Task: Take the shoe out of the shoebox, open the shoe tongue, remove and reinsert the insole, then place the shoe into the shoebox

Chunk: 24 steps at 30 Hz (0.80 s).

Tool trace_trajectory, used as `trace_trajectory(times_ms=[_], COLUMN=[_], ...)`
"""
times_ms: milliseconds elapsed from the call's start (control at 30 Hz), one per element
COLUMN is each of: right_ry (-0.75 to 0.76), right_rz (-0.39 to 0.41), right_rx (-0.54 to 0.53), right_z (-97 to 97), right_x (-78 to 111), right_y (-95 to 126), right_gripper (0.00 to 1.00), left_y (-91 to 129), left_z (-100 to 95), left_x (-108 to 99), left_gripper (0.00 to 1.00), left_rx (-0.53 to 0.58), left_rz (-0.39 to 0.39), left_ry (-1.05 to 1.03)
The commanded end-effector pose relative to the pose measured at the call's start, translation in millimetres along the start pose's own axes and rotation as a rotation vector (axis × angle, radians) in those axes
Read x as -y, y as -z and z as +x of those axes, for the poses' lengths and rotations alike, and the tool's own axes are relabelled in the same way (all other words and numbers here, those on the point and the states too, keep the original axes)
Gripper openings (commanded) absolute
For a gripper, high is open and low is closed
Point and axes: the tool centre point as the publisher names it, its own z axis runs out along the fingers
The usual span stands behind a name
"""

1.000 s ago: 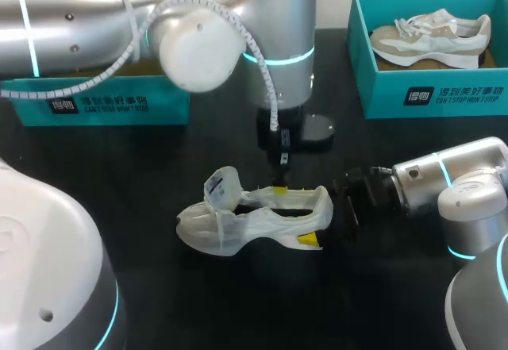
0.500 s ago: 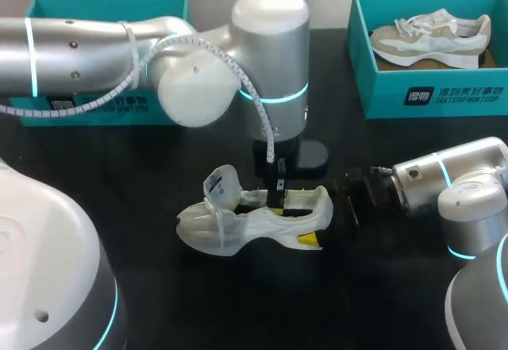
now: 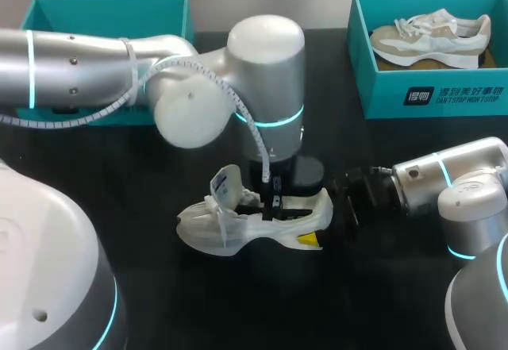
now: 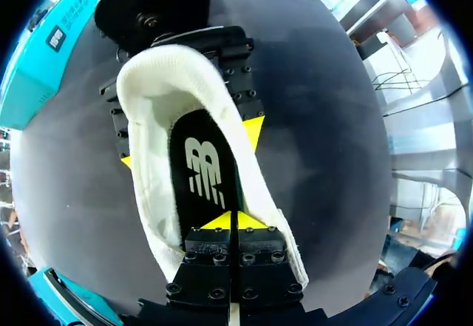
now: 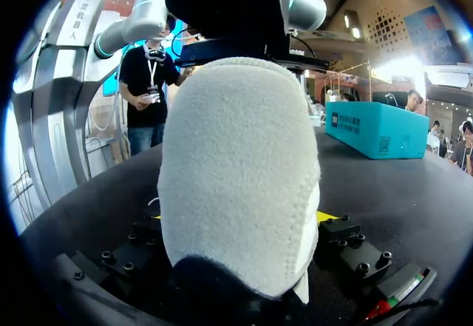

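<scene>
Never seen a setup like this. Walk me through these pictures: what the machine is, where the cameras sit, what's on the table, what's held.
This is a two-armed robot at a black table. One picture looks down from above; the two round ones come from wrist cameras. A white shoe lies on it; behind stand a left shoebox and a right shoebox, both teal, the right one holding a second shoe. The right end effector clamps the white shoe's heel. The left end effector, fingers together, points down into the shoe at its black insole.
</scene>
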Motion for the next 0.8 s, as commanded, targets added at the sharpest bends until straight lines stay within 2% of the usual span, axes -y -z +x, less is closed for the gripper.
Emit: trace_trajectory(times_ms=[33,233,400,567,800], right_ry=[-0.002,-0.002,-0.002,-0.002,-0.002], right_rz=[0.004,0.004,0.004,0.004,0.004], right_rx=[0.0,0.0,0.0,0.0,0.0], right_z=[1.1,1.1,1.1,1.1,1.1], right_x=[1.8,1.8,1.8,1.8,1.8], right_y=[-1,-1,-1,-1,-1], right_gripper=[0.0,0.0,0.0,0.0,0.0], left_y=[11,13,12,6,-3], left_z=[8.8,1.4,-5.4,-4.8,6.6], left_x=[10,24,27,19,1], left_gripper=[0.0,0.0,0.0,0.0,0.0], left_rx=[0.047,0.071,0.059,0.021,-0.006], left_rz=[-0.021,-0.046,-0.063,-0.073,-0.088], left_ry=[-0.017,-0.038,-0.033,-0.015,0.009])
